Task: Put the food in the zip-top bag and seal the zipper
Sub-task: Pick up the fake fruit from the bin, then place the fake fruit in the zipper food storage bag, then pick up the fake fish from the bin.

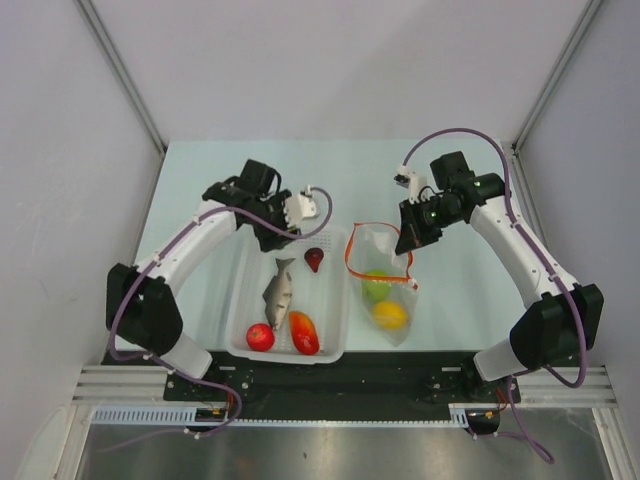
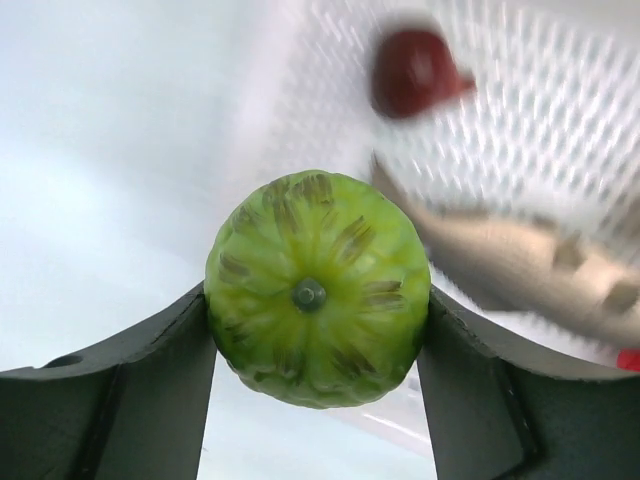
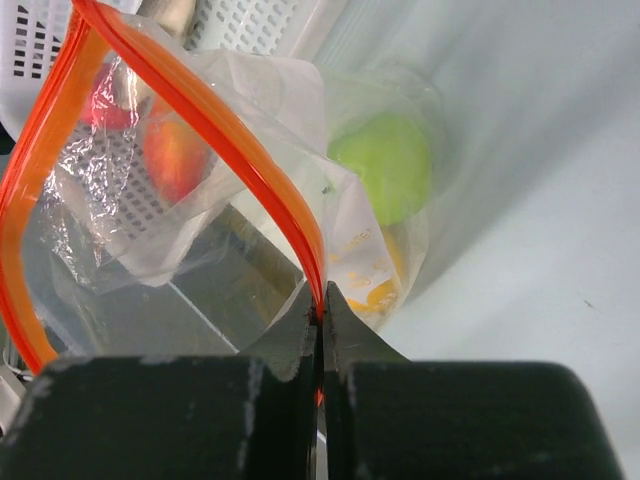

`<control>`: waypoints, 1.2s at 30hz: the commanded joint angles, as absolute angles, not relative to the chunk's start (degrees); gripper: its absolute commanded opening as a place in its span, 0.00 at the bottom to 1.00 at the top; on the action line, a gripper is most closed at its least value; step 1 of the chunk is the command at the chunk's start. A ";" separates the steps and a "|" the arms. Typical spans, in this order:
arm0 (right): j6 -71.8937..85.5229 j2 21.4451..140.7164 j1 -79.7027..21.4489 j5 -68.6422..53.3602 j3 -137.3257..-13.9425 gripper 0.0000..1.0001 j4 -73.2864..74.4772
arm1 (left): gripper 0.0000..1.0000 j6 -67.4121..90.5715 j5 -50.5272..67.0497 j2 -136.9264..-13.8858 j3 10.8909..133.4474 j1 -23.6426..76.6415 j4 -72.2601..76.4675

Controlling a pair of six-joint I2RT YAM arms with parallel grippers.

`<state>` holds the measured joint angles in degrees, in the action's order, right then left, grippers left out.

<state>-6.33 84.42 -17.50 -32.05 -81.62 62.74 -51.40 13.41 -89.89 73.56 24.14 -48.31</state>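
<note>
Clenched in the left gripper (image 2: 318, 318): a green ribbed round toy fruit (image 2: 310, 250), squeezed between both dark fingers (image 2: 130, 400), stem end facing the wrist camera. Held over the far edge of the white perforated plastic basket (image 1: 236, 322) — blurred beneath it, a small dark red toy piece (image 2: 415, 72) and the grey toy fish (image 2: 520, 265). Further down the basket in the top view, near the front wall, a red round fruit (image 1: 260, 337) and, just beside it, an orange-red pepper-like piece (image 1: 303, 333).

Over to the right gripper (image 3: 320, 325): pinched tight on the thin orange-red zipper strip (image 3: 205, 115), no gap between the jaws, gripping the right side of the mouth. Mouth of the clear floppy zip-top bag (image 1: 399, 262) pulled into an open loop, just beside the basket's right wall. Already inside the bag: a green ball fruit (image 1: 376, 287) and, nearer the arm bases, a yellow-orange round fruit (image 1: 389, 315), the two close together.

In the way at the opening, seen from the right wrist — a creased fold of clear plastic slumped across part of the loop. Between the held fruit and the bag mouth, the basket's right rim. Under everything, a pale blue-green tabletop (image 1: 470, 300).
</note>
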 commanded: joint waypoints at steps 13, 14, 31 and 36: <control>-8.09 85.69 -17.05 -35.95 -85.08 0.00 64.33 | 0.59 -28.65 30.94 -89.46 98.97 46.66 -39.55; -8.09 85.69 -16.96 -35.95 -85.17 0.00 64.34 | 0.60 -28.91 31.55 -89.91 98.88 47.63 -40.16; -8.35 84.37 -15.29 -36.65 -84.64 0.00 64.60 | 0.99 -12.76 31.65 -75.07 74.74 26.73 -32.88; -8.17 84.72 -15.29 -37.00 -84.81 0.00 64.34 | 0.97 -0.48 23.84 -70.58 58.57 26.01 -29.10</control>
<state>-7.68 85.73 -15.55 -35.48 -82.52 64.69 -13.04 29.32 -72.75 67.96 25.47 -32.45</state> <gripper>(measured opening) 0.010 0.993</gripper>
